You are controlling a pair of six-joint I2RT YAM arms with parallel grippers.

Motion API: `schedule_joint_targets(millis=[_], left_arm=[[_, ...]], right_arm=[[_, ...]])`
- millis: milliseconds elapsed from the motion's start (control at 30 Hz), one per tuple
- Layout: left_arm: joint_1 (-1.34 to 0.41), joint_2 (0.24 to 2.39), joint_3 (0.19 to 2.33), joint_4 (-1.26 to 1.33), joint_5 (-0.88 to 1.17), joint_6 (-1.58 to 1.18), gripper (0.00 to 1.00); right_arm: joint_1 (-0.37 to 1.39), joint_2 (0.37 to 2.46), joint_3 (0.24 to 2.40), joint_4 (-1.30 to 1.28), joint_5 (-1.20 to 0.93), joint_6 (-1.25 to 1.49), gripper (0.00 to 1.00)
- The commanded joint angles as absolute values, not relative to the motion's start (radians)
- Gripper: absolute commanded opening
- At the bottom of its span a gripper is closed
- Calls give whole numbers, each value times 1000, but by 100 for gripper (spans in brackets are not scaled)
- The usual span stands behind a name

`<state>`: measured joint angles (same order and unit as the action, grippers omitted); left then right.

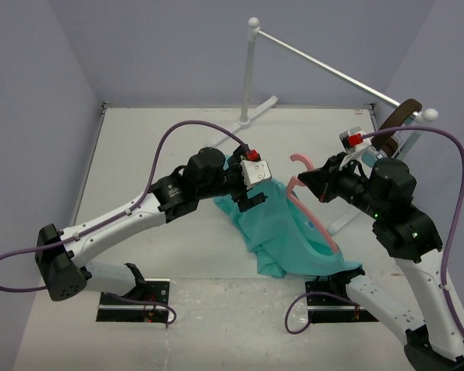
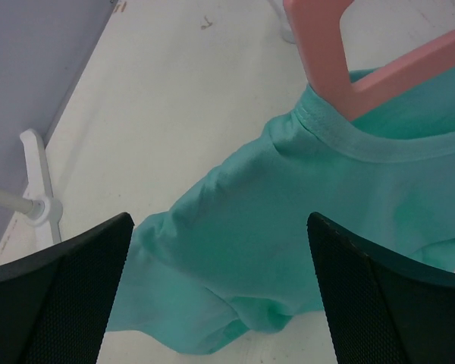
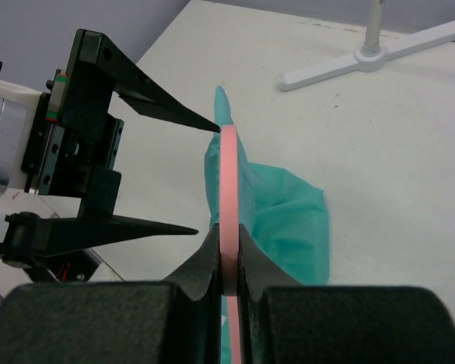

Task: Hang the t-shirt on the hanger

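The right gripper (image 3: 227,244) is clamped on the hanger (image 3: 229,174), pinched edge-on between its jaws; the t-shirt (image 2: 303,227) hangs from it, collar around the frame; the left gripper (image 2: 218,224) hovers with jaws wide apart and the shoulder cloth between them; dressing looks nearly done; the next move probably calls for pinching that shoulder and drawing it over the hanger's arm.

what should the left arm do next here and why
Probably lower the open left gripper and pinch the t-shirt just below its collar. The right gripper is clamped on the pink hanger, whose frame already passes through the collar, yet the cloth sags bunched to one side.
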<state>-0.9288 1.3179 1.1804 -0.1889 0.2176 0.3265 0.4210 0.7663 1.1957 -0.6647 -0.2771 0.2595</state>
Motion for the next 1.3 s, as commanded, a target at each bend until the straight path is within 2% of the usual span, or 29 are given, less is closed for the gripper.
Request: schedule_joint_targets(millis=[0,33,100,133,200,267,333,367,467,500,833,1067,1267], left_arm=[[-934,1333,1181,-83,63,206,93],[-934,1337,1184,-83,61,189,87],[-934,1347,1190,-76,47,161,62],[-934,1352,1190,-69,35,152,57],[-934,1363,1189,-54,12,131,52],[-934,1374,1190,-54,16,132,56],[-934,1382,1189,-54,28,134,53],[-934,1383,1187,-55,31,135,44],[-934,1385,1186,-55,11,138,7],[-934,1384,1186,-56,-4,141,0],[-920,1311,1193,-18,-185,160,0],[-913,1283,1209,54,-295,121,0],[-908,1294,1193,37,-311,108,0]], right_arm=[[425,751,1233,-597,-256,300,0],[425,749,1233,-597,-251,301,0],[425,750,1236,-599,-249,299,0],[424,750,1237,-600,-254,300,0],[425,749,1239,-598,-272,305,0],[424,743,1239,-595,-298,308,0],[425,739,1242,-598,-306,308,0],[425,737,1243,-598,-307,306,0],[425,733,1244,-599,-319,305,0],[425,731,1244,-599,-320,305,0],[425,734,1215,-621,-327,268,0],[425,739,1212,-688,-431,209,0],[425,697,1222,-694,-349,206,0]])
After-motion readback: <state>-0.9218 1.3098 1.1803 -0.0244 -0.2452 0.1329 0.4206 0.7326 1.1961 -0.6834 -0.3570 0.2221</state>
